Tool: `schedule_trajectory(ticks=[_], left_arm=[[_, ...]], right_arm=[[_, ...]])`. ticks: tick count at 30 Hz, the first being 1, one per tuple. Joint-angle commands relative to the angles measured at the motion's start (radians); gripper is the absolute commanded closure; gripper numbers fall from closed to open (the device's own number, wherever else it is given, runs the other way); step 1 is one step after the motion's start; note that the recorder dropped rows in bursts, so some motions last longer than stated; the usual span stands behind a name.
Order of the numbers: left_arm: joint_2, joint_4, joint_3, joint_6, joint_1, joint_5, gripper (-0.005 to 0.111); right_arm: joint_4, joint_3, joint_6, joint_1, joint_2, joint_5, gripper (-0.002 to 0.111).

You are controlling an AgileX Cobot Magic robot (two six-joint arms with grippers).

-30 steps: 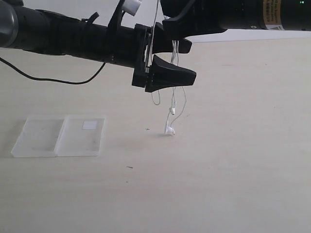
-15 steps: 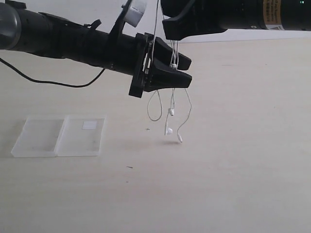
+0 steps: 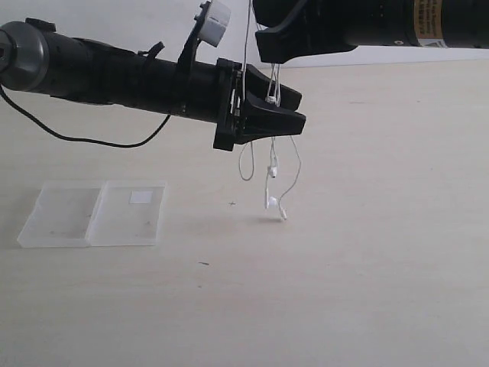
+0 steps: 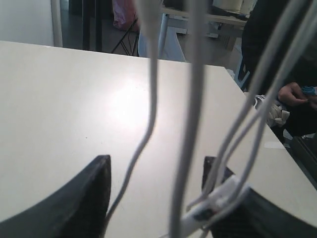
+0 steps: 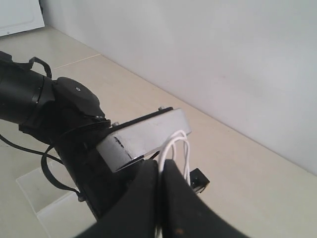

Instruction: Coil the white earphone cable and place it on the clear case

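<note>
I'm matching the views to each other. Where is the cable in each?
Exterior: cable dangles mid-frame under the left gripper.
Left wrist: blurred white strands run between its fingers.
Right wrist: white loops above the shut right gripper.
Shared landmark: the black left arm, seen in the exterior and right wrist views.

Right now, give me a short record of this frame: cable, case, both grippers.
cable: loops pinched by right gripper, strands hanging down through left gripper's gap
earbuds: dangling low over the table; contact unclear
case: open flat on the table, nothing on it, apart from the cable
left gripper: open, strands between its fingers
right gripper: shut on cable
</note>
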Motion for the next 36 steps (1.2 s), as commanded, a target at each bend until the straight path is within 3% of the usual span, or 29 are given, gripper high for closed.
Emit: schedule_trajectory(ticks=[1, 7, 12, 15, 24, 36], left_arm=[[-0.001, -0.009, -0.003, 0.002, 0.002, 0.016, 0.053], [-0.001, -0.006, -0.003, 0.002, 0.002, 0.016, 0.057], [-0.001, 0.01, -0.003, 0.002, 0.002, 0.016, 0.092], [-0.001, 0.018, -0.003, 0.002, 0.002, 0.016, 0.105], [-0.001, 0.016, -0.003, 0.0, 0.002, 0.016, 0.107], [-0.01, 0.042, -0.003, -0.058, 0.018, 0.016, 0.107]], right_arm=[[-0.004, -0.005, 0.003, 0.0, -0.003, 0.002, 0.108], [0.0, -0.005, 0.003, 0.0, -0.003, 0.036, 0.108], [0.0, -0.005, 0.003, 0.0, -0.003, 0.036, 0.108], [0.0, -0.005, 0.005, 0.0, -0.003, 0.058, 0.108], [-0.002, -0.005, 0.016, 0.0, -0.003, 0.097, 0.108], [0.002, -0.005, 0.055, 0.0, -0.003, 0.316, 0.106]])
